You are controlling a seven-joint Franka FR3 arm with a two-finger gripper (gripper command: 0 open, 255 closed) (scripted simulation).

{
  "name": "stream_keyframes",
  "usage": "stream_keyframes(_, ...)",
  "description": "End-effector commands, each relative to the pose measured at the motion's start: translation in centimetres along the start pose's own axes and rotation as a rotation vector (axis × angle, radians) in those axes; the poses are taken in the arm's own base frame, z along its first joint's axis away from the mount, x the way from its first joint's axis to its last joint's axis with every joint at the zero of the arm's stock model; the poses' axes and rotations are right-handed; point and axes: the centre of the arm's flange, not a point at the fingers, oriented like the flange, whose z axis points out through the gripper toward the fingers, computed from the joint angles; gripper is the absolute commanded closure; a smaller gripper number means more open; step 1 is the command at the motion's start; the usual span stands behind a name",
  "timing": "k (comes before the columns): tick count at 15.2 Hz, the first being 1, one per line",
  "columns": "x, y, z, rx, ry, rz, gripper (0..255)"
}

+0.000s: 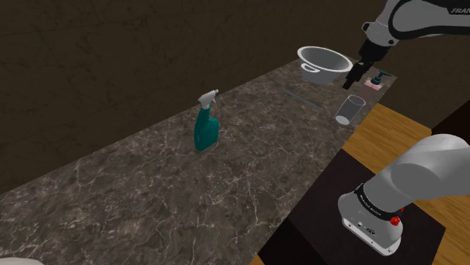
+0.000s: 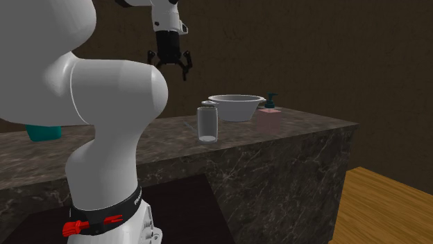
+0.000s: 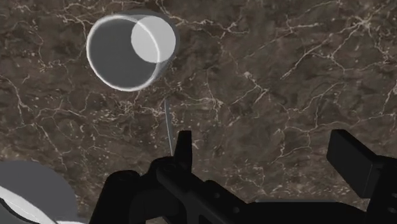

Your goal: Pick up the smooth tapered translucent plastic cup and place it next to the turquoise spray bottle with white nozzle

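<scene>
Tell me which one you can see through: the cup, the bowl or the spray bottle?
The cup: the dark counter shows through its sides. The bowl is solid white and the spray bottle solid teal.

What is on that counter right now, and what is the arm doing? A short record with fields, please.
Surface: dark veined countertop
Cup: clear tapered cup, upright, near the counter's edge, not held
Bottle: turquoise spray bottle with white nozzle, upright, well apart from the cup
Bowl: white round bowl, close to the cup
Dispenser: pink block with dark pump, beside the bowl
Pincer: black two-finger pincer, open, above the counter, holding nothing
</scene>
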Motion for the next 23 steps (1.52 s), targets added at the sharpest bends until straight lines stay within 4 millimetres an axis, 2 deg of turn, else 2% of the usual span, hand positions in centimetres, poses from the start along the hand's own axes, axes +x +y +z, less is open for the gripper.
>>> stream_keyframes(1,-0.6,1.7,1.8,0.012,-0.019,-0.006,0)
stream_keyframes(9,-2.5,9.0,9.5,0.058,-0.098,-0.023,0)
stream_keyframes(10,-2.5,9.1,9.6,0.058,-0.099,-0.024,0)
stream_keyframes(17,-2.9,8.8,13.6,0.058,-0.099,-0.024,0)
stream_keyframes(23,-2.9,8.8,13.6,0.058,-0.099,-0.024,0)
